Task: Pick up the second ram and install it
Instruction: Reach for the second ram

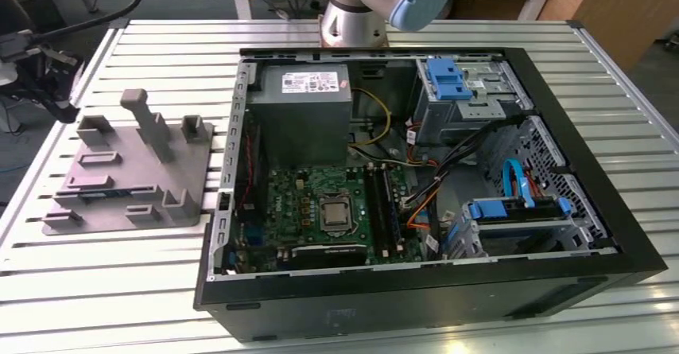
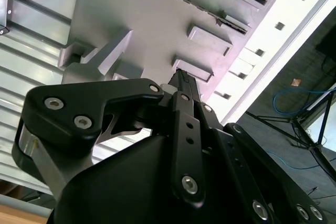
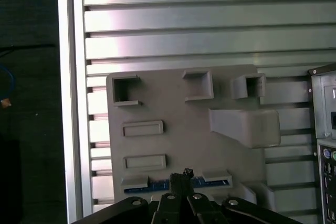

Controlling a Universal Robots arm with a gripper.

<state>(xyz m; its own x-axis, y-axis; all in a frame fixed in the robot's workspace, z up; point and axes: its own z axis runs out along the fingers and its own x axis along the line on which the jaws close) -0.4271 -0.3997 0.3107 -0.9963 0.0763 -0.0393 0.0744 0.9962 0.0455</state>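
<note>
The second ram (image 1: pixel 106 193) is a thin bluish strip lying in a slot at the near end of the grey fixture plate (image 1: pixel 117 171). In the first wrist view the ram (image 3: pixel 157 185) shows just past my fingertips, seated in the plate (image 3: pixel 184 145). My gripper (image 3: pixel 181 176) hangs above the plate, its jaws shut together with nothing between them. The second wrist view shows the closed fingertips (image 2: pixel 180 78) pointing at the plate (image 2: pixel 157 19). In the exterior view the gripper (image 1: pixel 64 109) is a dark shape at the left edge, beside the plate.
An open black computer case (image 1: pixel 594 211) lies at the exterior view's right, with the motherboard (image 1: pixel 318 211), its long black slots (image 1: pixel 380 203) and blue drive brackets (image 1: pixel 446 79). A tall post (image 1: pixel 143 119) rises from the plate. The slatted metal table (image 1: pixel 106 290) ends just left of the plate.
</note>
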